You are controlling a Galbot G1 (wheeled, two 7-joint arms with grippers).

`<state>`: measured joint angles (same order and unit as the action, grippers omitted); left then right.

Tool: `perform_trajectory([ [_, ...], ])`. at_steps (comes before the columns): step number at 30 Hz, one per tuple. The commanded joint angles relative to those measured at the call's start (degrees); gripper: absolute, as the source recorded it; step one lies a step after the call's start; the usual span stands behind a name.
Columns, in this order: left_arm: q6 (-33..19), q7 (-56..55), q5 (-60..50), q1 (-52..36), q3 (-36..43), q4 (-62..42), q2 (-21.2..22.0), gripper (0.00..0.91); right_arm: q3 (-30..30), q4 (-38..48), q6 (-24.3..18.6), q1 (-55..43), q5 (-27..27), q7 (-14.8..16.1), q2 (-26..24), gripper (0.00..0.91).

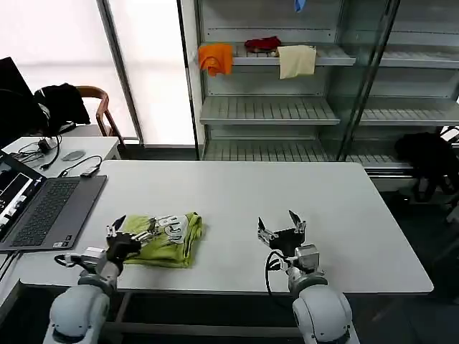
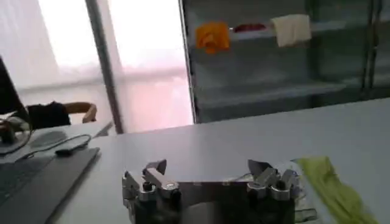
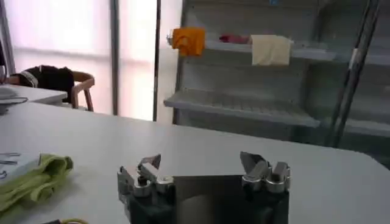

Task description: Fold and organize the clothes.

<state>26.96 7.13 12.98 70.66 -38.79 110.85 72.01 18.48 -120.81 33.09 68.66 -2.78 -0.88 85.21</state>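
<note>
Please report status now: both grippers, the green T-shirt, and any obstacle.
Left gripper open, over T-shirt's left edge. Right gripper open, empty, above bare table. Green T-shirt folded, print showing. Laptop beside it, apart.

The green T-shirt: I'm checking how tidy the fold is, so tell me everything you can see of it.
The lime-green T-shirt lies on the white table, near its front edge, right of the laptop. It looks like soft cotton, folded into a compact, slightly rumpled bundle with layered edges at its right side. A white printed graphic faces up on top. The left gripper, open, hovers at the bundle's left end; whether it touches the cloth I cannot tell. The right gripper, open, stands apart to the right.
</note>
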Motion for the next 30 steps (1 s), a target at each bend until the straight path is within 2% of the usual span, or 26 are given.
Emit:
perform_trajectory([
  [1,2.0,-0.2,9.1,0.0,-6.9,-7.0,-2.2,0.907,0.4,-0.2,0.0,0.2,0.0,-0.1,-0.2,0.907],
  [16,0.3,0.6,6.2,-1.1,-4.5,-10.2,-1.0,0.897,0.3,0.9,-0.3,-0.1,0.1,-0.1,0.6,0.907],
  [17,0.3,0.9,6.2,-1.1,-4.4,-10.0,-0.8,0.806,0.3,1.0,-0.4,-0.1,0.1,-0.1,0.6,0.907],
  [18,0.3,1.0,6.2,-1.1,-4.4,-10.0,-0.7,0.514,0.3,1.0,-0.5,-0.1,0.1,0.0,0.7,0.907],
  [19,0.3,1.3,6.0,-1.0,-4.1,-9.8,-0.5,0.514,0.3,1.0,-0.7,-0.1,0.1,0.2,0.6,0.907],
  [20,0.3,1.4,5.8,-1.0,-4.0,-9.7,-0.3,0.312,0.3,1.1,-0.8,-0.1,0.0,0.3,0.5,0.907],
  [22,0.4,1.5,5.7,-0.9,-3.8,-9.5,-0.1,0.202,0.3,1.0,-1.0,0.0,0.0,0.5,0.4,0.907],
  [23,0.4,1.6,5.6,-0.9,-3.7,-9.4,0.1,0.101,0.3,1.0,-1.0,0.0,0.0,0.5,0.4,0.907],
  [25,0.4,1.9,5.6,-0.7,-3.6,-9.2,0.3,0.01,0.4,0.9,-1.0,0.1,0.0,0.5,0.4,0.907],
  [30,1.5,2.1,6.2,-0.5,-3.4,-8.6,0.8,0.01,0.6,0.7,-1.1,0.2,0.1,0.6,0.3,0.907],
])
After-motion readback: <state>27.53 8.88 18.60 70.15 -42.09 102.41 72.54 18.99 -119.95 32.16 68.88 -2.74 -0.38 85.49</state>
